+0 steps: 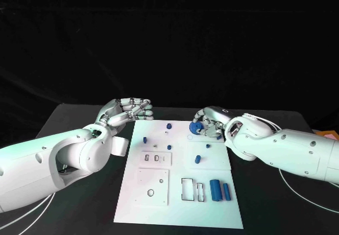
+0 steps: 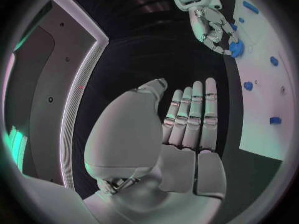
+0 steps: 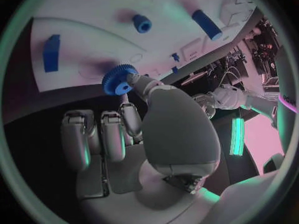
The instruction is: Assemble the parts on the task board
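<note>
The right hand [image 1: 210,123] is pinching a blue gear [image 3: 118,80] over the far edge of the task board [image 1: 180,215]. The left hand [image 1: 127,111] is hovering empty beside the board's far left corner, fingers apart.

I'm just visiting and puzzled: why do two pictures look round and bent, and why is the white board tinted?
Both wrist views are fisheye circles in dark frames, so the flat white task board curves; in the right wrist view pink light washes it and a dark shadow trails the blue toothed gear the right hand holds. The head view stays straight, its board tinted pale green against a black backdrop.
</note>
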You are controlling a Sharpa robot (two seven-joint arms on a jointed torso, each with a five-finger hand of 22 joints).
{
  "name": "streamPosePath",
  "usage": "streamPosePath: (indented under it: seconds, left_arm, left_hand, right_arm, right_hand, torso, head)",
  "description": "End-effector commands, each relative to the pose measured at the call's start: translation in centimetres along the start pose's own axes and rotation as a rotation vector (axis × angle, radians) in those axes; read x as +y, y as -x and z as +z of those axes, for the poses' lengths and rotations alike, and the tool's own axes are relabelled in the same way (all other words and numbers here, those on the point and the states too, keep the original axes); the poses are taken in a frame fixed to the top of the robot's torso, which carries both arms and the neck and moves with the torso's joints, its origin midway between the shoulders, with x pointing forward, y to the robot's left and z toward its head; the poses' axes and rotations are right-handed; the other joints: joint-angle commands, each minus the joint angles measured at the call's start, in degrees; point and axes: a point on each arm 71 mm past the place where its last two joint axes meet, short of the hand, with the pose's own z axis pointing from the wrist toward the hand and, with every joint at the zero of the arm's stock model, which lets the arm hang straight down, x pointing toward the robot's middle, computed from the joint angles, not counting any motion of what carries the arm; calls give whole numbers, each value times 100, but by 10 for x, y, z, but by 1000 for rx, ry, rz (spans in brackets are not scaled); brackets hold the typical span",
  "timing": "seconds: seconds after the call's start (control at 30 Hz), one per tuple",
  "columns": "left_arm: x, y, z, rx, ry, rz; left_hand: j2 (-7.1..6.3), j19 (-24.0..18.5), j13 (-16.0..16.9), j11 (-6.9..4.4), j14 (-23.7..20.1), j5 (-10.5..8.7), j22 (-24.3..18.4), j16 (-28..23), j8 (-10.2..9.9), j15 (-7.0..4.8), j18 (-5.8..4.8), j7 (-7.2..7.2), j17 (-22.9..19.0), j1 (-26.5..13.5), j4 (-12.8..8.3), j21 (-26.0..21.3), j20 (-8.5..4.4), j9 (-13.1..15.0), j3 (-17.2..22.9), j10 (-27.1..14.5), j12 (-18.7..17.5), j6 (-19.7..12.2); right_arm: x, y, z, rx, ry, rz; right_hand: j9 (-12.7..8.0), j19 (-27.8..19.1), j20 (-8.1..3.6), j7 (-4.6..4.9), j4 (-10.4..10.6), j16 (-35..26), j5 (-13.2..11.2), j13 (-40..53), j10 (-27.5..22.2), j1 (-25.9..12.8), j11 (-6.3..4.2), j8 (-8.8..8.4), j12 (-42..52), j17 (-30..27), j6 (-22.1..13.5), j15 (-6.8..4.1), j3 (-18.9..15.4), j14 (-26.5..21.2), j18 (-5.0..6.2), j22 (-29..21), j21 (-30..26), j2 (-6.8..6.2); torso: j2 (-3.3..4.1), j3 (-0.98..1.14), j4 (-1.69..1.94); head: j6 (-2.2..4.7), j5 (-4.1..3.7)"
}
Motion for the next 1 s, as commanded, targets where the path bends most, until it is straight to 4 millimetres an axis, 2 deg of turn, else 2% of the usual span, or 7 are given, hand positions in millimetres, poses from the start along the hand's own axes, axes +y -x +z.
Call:
streamPosePath:
  seconds: [0.03,0.23,0.4,0.47,0.73,1.0]
  left_arm:
    - [-1,-2,0,20,-5,-11]
    - [-1,-2,1,17,-6,-9]
    - [-1,-3,1,17,-9,-9]
    - [-1,-3,2,17,-9,-9]
    - [-1,-5,2,19,-9,-10]
    - [0,-6,4,22,-9,-11]
  left_hand:
    - [-14,-3,4,34,-29,-30,8,-28,-24,4,61,45,8,-25,5,28,6,-3,32,12,-20,-27]
    - [-11,-5,5,33,-29,-29,8,-31,-26,4,61,43,12,-16,-4,32,6,-3,41,14,-26,-26]
    - [-12,-6,5,33,-29,-29,9,-32,-26,3,61,43,14,-12,-9,35,5,-2,45,16,-28,-25]
    - [-12,-6,5,33,-29,-29,9,-32,-26,3,61,43,14,-12,-9,35,5,-2,45,16,-28,-25]
    - [-12,-6,5,33,-29,-29,9,-32,-26,3,61,43,14,-12,-9,35,5,-2,45,16,-28,-25]
    - [-12,-6,5,33,-29,-29,9,-32,-26,3,61,43,14,-12,-9,35,5,-2,45,16,-28,-25]
  right_arm:
    - [17,6,1,-85,66,-79]
    - [50,1,8,-98,129,-93]
    - [69,-4,17,-97,156,-95]
    - [76,-7,23,-94,165,-96]
    - [89,-22,36,-74,177,-98]
    - [97,-36,39,-45,185,-86]
  right_hand:
    - [76,272,-29,-89,-17,17,21,-6,19,-71,-1,101,20,994,354,-42,39,489,-48,1099,23,17]
    - [74,284,-31,-88,-19,20,19,-1,24,-91,-2,98,24,1002,356,-44,46,490,-52,1114,35,6]
    - [74,282,-32,-88,-21,20,19,-9,18,-92,-2,96,17,1001,355,-45,51,490,-51,1113,34,9]
    - [72,290,-32,-87,-21,19,16,-4,23,-97,-2,91,21,998,351,-46,58,490,-54,1122,41,9]
    - [68,291,-34,-84,-20,19,7,-7,21,-120,0,81,17,999,343,-46,67,490,-54,1124,42,1]
    - [61,279,-34,-79,-17,18,-1,-7,21,-154,3,66,15,995,332,-44,78,489,-50,1110,30,-8]
  torso:
    - [1,-2,2]
    - [6,-6,8]
    - [8,-14,9]
    - [12,-7,15]
    - [16,-7,16]
    - [16,-2,3]
  head:
    - [6,12]
    - [11,0]
    - [12,-7]
    - [11,-4]
    - [-2,21]
    - [-36,53]
